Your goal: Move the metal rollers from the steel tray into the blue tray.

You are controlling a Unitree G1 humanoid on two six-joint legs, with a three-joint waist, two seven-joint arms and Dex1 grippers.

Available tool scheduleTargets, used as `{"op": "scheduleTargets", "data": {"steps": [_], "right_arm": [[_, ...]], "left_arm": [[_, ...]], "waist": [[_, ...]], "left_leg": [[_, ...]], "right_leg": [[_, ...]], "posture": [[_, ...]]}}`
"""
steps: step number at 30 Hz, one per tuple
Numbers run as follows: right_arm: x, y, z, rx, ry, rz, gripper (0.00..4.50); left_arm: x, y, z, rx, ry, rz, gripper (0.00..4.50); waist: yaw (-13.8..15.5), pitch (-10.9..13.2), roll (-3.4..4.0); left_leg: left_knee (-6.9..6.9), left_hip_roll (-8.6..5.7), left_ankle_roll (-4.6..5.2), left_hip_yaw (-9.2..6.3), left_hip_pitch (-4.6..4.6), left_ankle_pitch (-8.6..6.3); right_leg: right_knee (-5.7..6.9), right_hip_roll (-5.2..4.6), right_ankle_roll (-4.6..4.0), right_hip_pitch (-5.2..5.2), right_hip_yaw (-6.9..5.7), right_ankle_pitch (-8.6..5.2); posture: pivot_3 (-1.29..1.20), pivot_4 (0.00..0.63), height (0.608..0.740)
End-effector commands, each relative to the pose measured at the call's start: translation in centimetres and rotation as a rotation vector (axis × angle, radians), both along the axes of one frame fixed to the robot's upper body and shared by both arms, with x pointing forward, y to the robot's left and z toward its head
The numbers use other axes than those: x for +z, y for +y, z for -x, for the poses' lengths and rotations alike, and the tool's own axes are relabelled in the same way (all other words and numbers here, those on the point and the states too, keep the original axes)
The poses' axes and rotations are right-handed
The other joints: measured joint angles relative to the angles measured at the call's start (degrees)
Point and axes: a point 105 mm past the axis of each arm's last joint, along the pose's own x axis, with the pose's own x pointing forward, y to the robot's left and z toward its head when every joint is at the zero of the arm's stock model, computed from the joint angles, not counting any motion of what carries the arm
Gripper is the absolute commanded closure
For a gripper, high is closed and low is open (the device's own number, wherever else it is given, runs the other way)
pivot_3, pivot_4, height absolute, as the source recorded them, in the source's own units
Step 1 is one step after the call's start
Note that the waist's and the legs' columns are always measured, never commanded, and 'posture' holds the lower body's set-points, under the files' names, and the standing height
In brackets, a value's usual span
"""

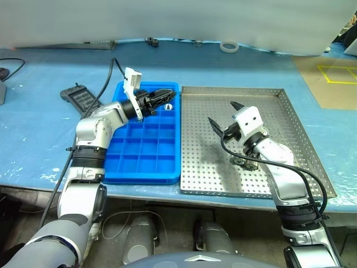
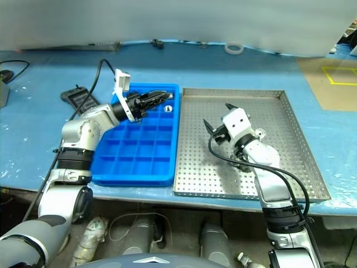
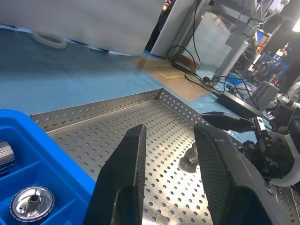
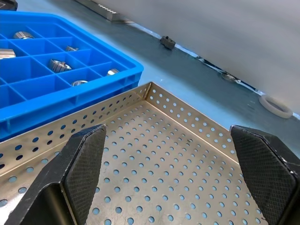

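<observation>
The blue tray (image 1: 146, 146) lies left of the steel tray (image 1: 201, 139). My left gripper (image 1: 164, 96) hovers over the blue tray's far right corner, pointing toward the steel tray. It is mostly closed, and in the left wrist view nothing sits between its fingers (image 3: 126, 173). Several metal rollers (image 4: 58, 64) rest in the blue tray's far compartments, one (image 3: 32, 202) just below the left gripper. My right gripper (image 1: 222, 111) stands wide open above the middle of the steel tray, holding nothing. Rollers remain on the steel tray: one (image 2: 260, 134) beside the right wrist and more (image 1: 244, 162) partly hidden under that arm.
A dark handheld controller (image 1: 81, 97) lies left of the blue tray with a cable running past it. A white tape ring (image 1: 228, 46) and small black parts (image 1: 150, 41) sit at the table's back. A brown board with yellow markings (image 1: 334, 75) is at far right.
</observation>
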Motion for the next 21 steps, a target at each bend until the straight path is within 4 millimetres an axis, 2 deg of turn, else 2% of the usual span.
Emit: {"op": "scheduleTargets", "data": {"steps": [1, 13, 21], "right_arm": [[1.9, 0.0, 0.4, 0.003, -0.069, -0.015, 0.01], [2.1, 0.3, 0.2, 0.013, -0.077, -0.013, 0.01], [2.3, 0.1, 0.1, 0.007, -0.083, -0.002, 0.01]], "left_arm": [[1.4, -0.5, 0.2, -0.022, -0.05, 0.018, 2.84], [1.0, -0.9, 0.5, -0.028, -0.052, 0.011, 2.84], [0.0, -1.0, 0.4, -0.026, -0.05, -0.023, 2.84]], "waist": [[0.0, 0.0, 0.0], [0.0, 0.0, 0.0], [0.0, 0.0, 0.0]], "left_leg": [[0.0, 0.0, 0.0, 0.0, 0.0, 0.0], [0.0, 0.0, 0.0, 0.0, 0.0, 0.0], [0.0, 0.0, 0.0, 0.0, 0.0, 0.0]], "right_leg": [[0.0, 0.0, 0.0, 0.0, 0.0, 0.0], [-0.01, 0.0, 0.0, 0.0, 0.0, 0.0], [0.0, 0.01, 0.0, 0.0, 0.0, 0.0]], "posture": [[-0.16, 0.15, 0.74], [-0.15, 0.15, 0.74], [-0.15, 0.15, 0.74]]}}
